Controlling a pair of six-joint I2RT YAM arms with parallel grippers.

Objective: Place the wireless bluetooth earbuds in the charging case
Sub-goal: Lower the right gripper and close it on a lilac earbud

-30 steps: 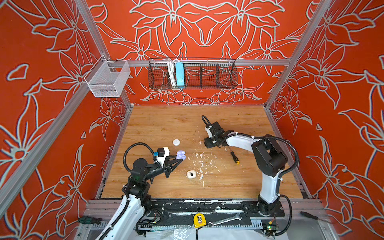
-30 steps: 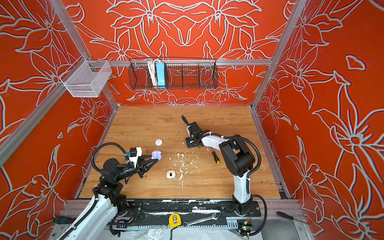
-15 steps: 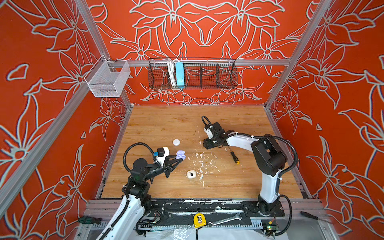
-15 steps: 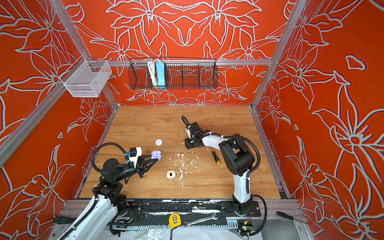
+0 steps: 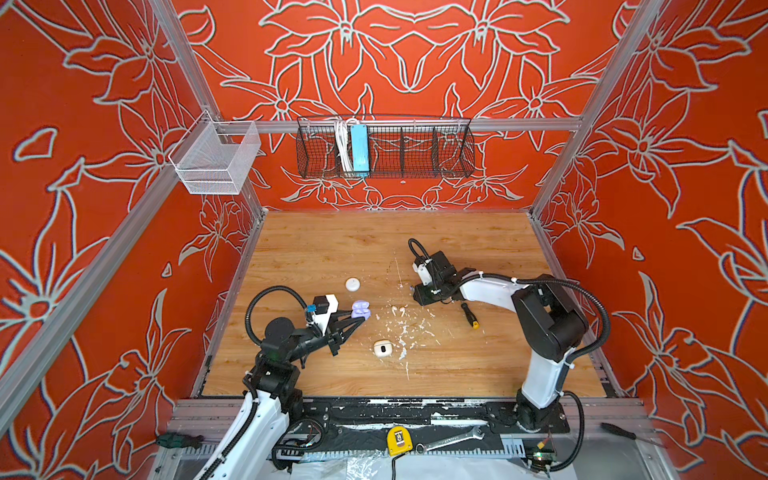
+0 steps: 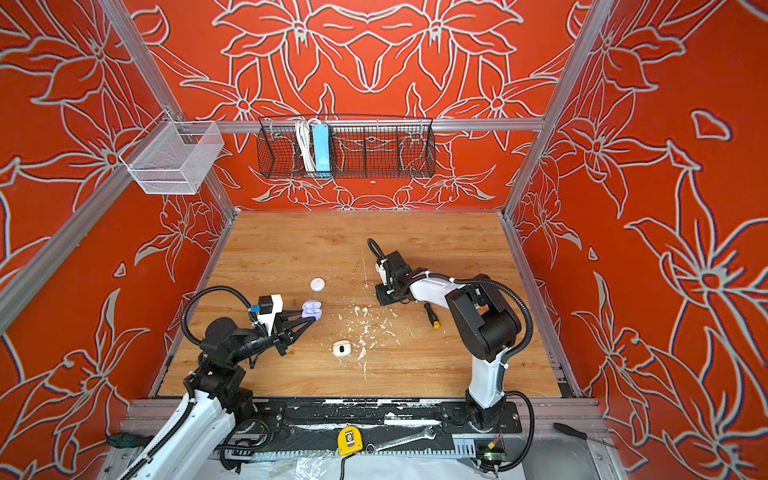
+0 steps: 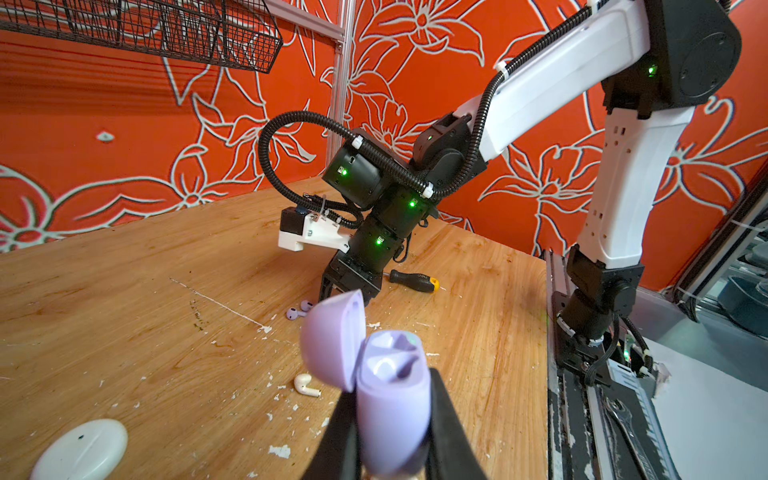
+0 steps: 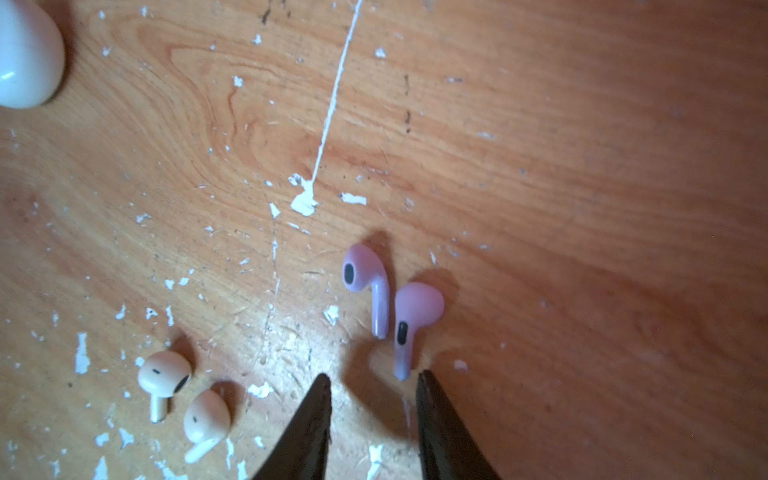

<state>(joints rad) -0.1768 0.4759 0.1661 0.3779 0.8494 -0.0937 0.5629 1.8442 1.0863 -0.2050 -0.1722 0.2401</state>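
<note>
**L gripper clamping open lavender case; R gripper open over lavender buds**

L gripper [image 7: 392,399] is squeezing the lavender charging case [image 7: 392,415] btwn its two black fingers, one pressing on each side of the body. The case is standing roughly upright in the grip w/ its lid swung open and the inner sockets showing.

R gripper [image 8: 372,376] is pointing down at the wooden table [image 5: 332,249]. Its jaws are standing partly apart w/ nothing btwn them. The lavender earbuds [image 8: 415,311] are lying side by side on the wood just ahead of the tips. The nearer one's stem end is sitting just beside one fingertip; can't tell if it's touching.

The white earbuds [image 8: 164,374] are lying as a pair, a bit apart from the lavender ones.

In both top views, a round white case [image 5: 352,284] is lying behind the L gripper. A second white case [image 5: 382,348] is lying nearer the front edge. A screwdriver [image 5: 468,314] is lying beside the R arm.
</note>
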